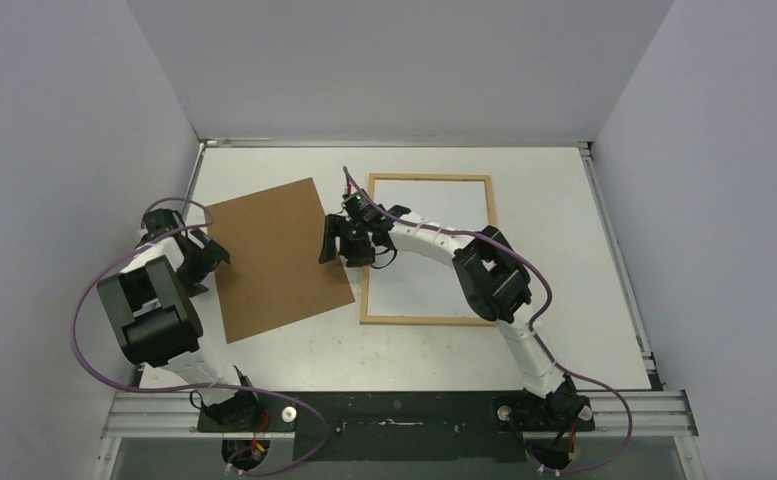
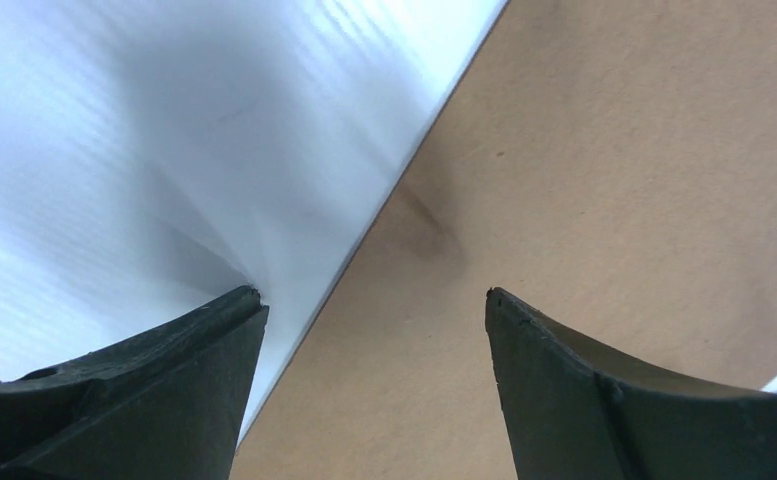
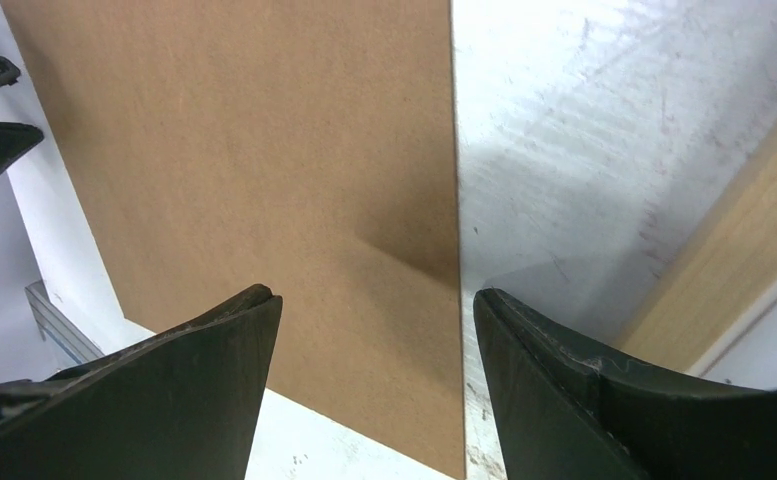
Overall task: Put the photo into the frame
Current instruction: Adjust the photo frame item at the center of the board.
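Observation:
The frame (image 1: pixel 366 250) of light wood strips lies flat right of centre. Its opening is filled with plain white (image 1: pixel 434 215) that looks like the photo lying blank side up; I cannot be sure. In the right wrist view one frame (image 3: pixel 754 260) strip shows at the right. My left gripper (image 1: pixel 204 262) is open, low over the left edge of a brown hardboard panel (image 1: pixel 274 258). In the left wrist view that gripper (image 2: pixel 372 292) straddles the panel's edge (image 2: pixel 384 200). My right gripper (image 1: pixel 336 240) is open over the panel's right edge, and in its wrist view it (image 3: pixel 372 292) straddles that edge (image 3: pixel 456 200).
The brown panel lies skewed on the white table (image 1: pixel 404 350), its right corner close to the frame's left strip. The enclosure's walls (image 1: pixel 64 150) stand on three sides. A metal rail (image 1: pixel 404 410) runs along the near edge by the arm bases.

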